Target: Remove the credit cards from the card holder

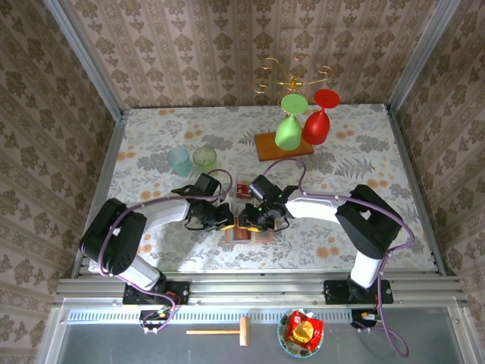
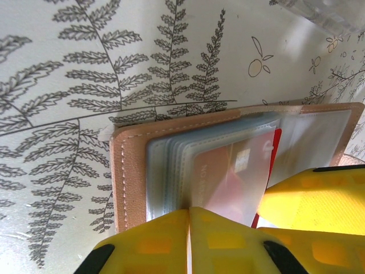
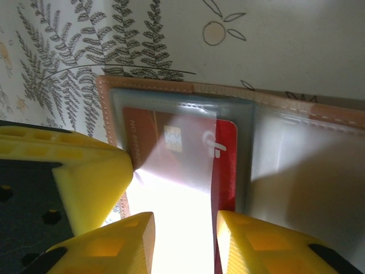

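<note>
Left gripper [image 2: 189, 222]: fingers together at card holder [image 2: 128, 171] edge, frame bottom. Right gripper [image 3: 185, 222]: fingers apart, straddling clear sleeve [image 3: 182, 171] beside credit cards [image 3: 225, 154].

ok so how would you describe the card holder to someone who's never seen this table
On the fern-print table, look near the front edge, where the left gripper and right gripper meet. The card holder lies open beneath them. Unlike the wooden board farther back, it is tan stitched leather with clear plastic sleeves and a red card inside.
</note>
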`<state>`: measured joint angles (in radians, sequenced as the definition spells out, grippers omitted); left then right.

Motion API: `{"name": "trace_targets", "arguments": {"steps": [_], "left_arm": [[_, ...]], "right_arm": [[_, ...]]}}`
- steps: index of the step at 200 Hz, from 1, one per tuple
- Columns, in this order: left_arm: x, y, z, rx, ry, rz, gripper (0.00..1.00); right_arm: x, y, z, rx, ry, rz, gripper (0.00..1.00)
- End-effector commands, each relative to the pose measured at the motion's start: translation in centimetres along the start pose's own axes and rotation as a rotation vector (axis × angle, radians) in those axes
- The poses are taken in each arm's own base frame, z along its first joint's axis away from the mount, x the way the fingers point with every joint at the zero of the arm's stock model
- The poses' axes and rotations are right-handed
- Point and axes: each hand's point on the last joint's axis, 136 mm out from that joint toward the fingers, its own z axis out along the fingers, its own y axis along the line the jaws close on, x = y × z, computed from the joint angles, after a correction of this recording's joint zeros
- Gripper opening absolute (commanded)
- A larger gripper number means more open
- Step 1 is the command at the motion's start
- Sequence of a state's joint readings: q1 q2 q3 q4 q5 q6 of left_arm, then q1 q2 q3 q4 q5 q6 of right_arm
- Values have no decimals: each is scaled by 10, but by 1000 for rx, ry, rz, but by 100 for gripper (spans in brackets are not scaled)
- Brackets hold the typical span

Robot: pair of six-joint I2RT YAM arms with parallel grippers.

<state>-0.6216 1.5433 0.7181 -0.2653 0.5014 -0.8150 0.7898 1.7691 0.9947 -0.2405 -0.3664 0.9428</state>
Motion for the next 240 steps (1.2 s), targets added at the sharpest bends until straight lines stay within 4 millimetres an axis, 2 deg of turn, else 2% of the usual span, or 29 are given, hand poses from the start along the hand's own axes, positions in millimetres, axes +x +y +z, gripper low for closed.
{"name": "trace_targets", "arguments": {"steps": [1,51,121,175,240], "left_arm": [[5,9,3,-40,24,1,10],[3,7,1,-41,24,6,10],[-1,-5,-8,-13,-5,24,10],[2,-21,-10,10,0,45,10],[10,-15,-1,-26,38,38,9]], "right_arm": [[-1,-12,-5,69,-13,11,35],[-1,-14,-8,78,-20,13,35],[-10,2,-24,-14,-70,8,35],[-12,-9,-27,-39,-54,20,31],[-10,-16,-15,-53,-14,32,27]]}}
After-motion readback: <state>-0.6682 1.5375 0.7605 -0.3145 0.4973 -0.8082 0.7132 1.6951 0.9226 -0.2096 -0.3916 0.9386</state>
